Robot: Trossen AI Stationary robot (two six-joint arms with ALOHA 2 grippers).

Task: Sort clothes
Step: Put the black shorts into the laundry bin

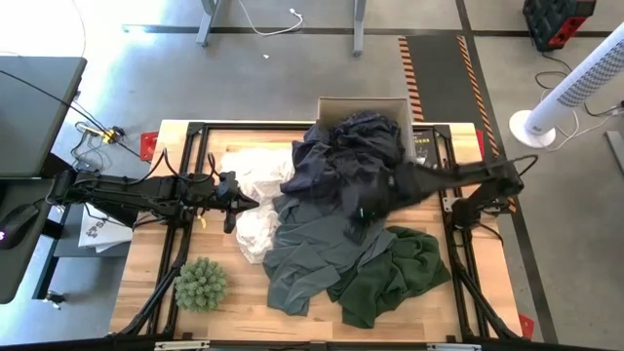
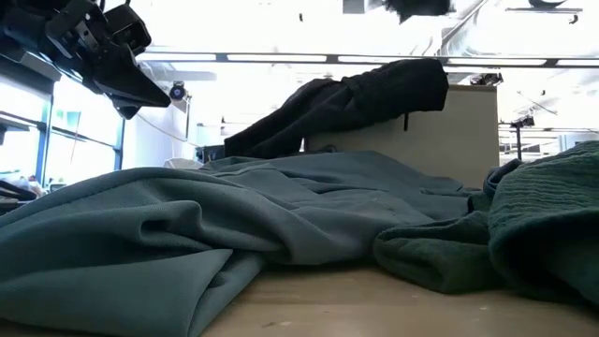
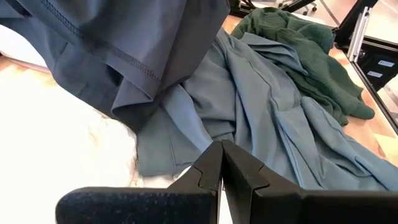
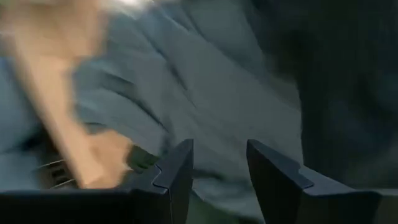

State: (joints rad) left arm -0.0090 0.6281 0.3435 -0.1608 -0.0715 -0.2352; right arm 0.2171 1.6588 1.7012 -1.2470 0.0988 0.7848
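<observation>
A black garment [image 1: 356, 156] hangs out of a cardboard box [image 1: 336, 105] onto the pile. A grey garment [image 1: 312, 249] lies spread mid-table, with a dark green one [image 1: 395, 273] at its right and a white one [image 1: 255, 185] at its left. No plaid shirt shows. My left gripper [image 3: 221, 163] is shut and empty, held above the white garment [image 3: 56, 143] at the grey garment's edge [image 3: 186, 134]; it also shows in the high view [image 1: 234, 200]. My right gripper [image 4: 219, 163] is open and empty above the grey cloth [image 4: 205, 81], near the black garment's lower edge [image 1: 363, 213].
A spiky green ball [image 1: 202, 283] sits on the wooden table near its front left corner. Dark frame rails [image 1: 180, 244] run along the table's left and right sides. Bare wood [image 1: 136, 292] shows at the front left.
</observation>
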